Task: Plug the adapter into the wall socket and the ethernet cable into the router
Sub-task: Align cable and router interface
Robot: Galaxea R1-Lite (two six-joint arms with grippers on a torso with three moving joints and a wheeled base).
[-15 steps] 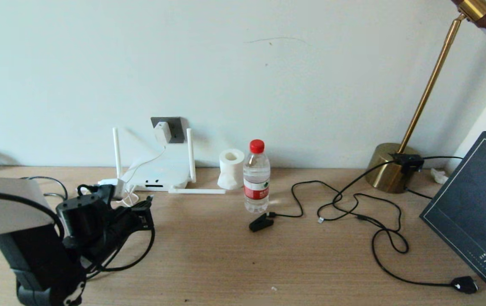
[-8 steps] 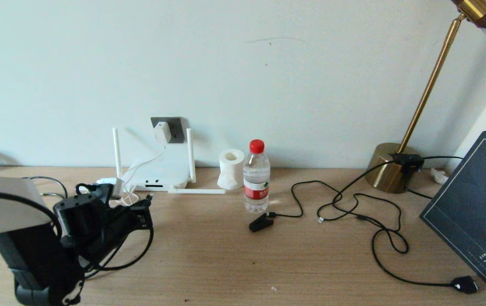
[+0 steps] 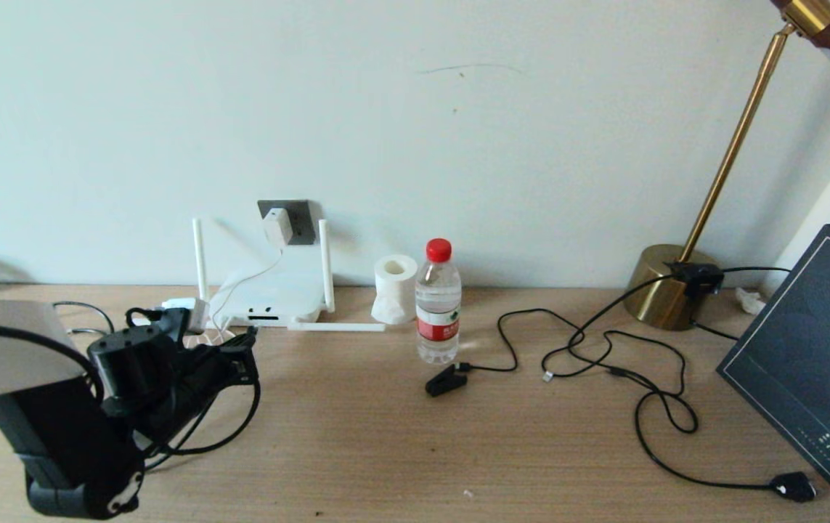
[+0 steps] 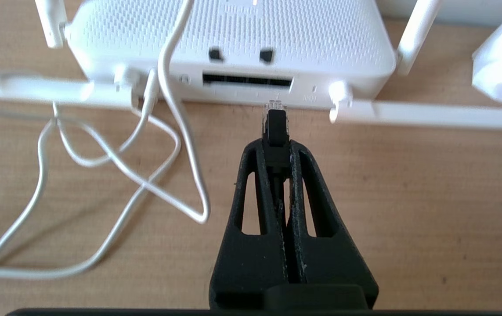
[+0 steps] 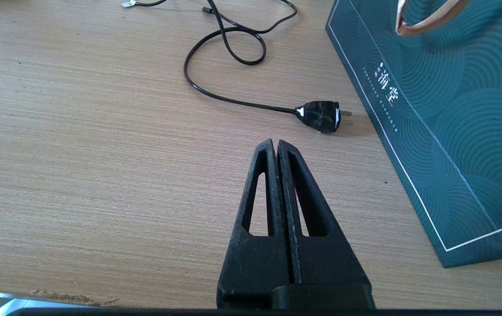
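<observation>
Left gripper (image 4: 276,147) low over the wooden desk (image 3: 400,436), at the left side of the head view, pointed at the router (image 4: 233,39); jaws clamped on the ethernet cable (image 4: 276,127) just behind its connector. Clear tip of the connector close to the router's front edge, just below the right end of the dark slot (image 4: 247,80); whether touching or just short of the casing cannot be told. Slack of the black cable looped beneath the left arm in the head view.

Router flat on the desk against the wall, two antennas upright, one lying along the desk toward the right, a fourth lying to the left in the left wrist view. Adapter (image 3: 277,227) seated in the wall socket (image 3: 295,220) directly above the router, thin white cord (image 4: 176,114) hanging down over the router's top and coiling loosely on the desk before it.

Right gripper (image 5: 276,147) over bare desk at the right, jaws pressed together and holding nothing; near a black plug (image 5: 319,116) and beside a dark teal gift bag (image 5: 444,131).

Water bottle (image 3: 437,305) with red cap upright right of the router, paper roll (image 3: 395,288) behind it, small black clip-like plug (image 3: 444,379) before it. Brass lamp (image 3: 665,290) at the far right, thin black cords (image 3: 640,385) trailing across the desk.
</observation>
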